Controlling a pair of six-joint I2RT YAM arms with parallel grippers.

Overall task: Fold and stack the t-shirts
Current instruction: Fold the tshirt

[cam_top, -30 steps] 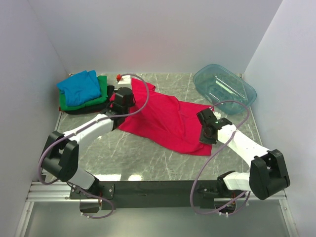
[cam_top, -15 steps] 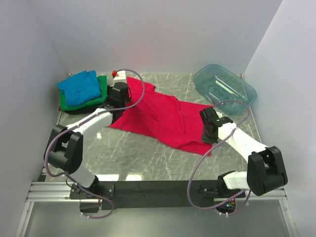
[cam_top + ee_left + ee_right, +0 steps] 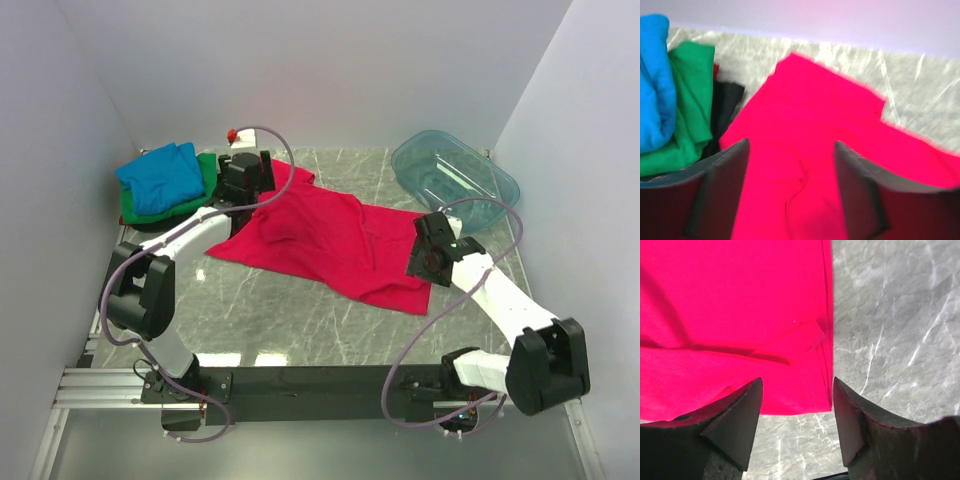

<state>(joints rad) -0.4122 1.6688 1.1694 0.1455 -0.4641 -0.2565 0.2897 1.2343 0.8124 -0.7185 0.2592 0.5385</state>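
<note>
The red-pink t-shirt (image 3: 320,240) lies spread and creased across the middle of the table, its right hem folded double. My left gripper (image 3: 250,178) hovers over its far left corner, open, with only red cloth (image 3: 830,125) showing under the gap (image 3: 790,145). At the shirt's right hem my right gripper (image 3: 428,255) is open and holds nothing; the shirt's near corner (image 3: 730,300) lies just beyond its fingertips (image 3: 797,382). Folded blue (image 3: 160,177), green (image 3: 205,185) and black (image 3: 150,222) t-shirts are stacked at the far left, beside the left gripper.
A clear teal plastic tub (image 3: 455,180) stands at the far right corner. White walls close in the table on the left, back and right. In the left wrist view, the stack of blue (image 3: 655,85), green (image 3: 687,100) and black (image 3: 725,105) lies close on the left.
Both grippers have gone from shut to open and let go of the red-pink t-shirt. The left arm moved farther back and the shirt now lies flatter.
</note>
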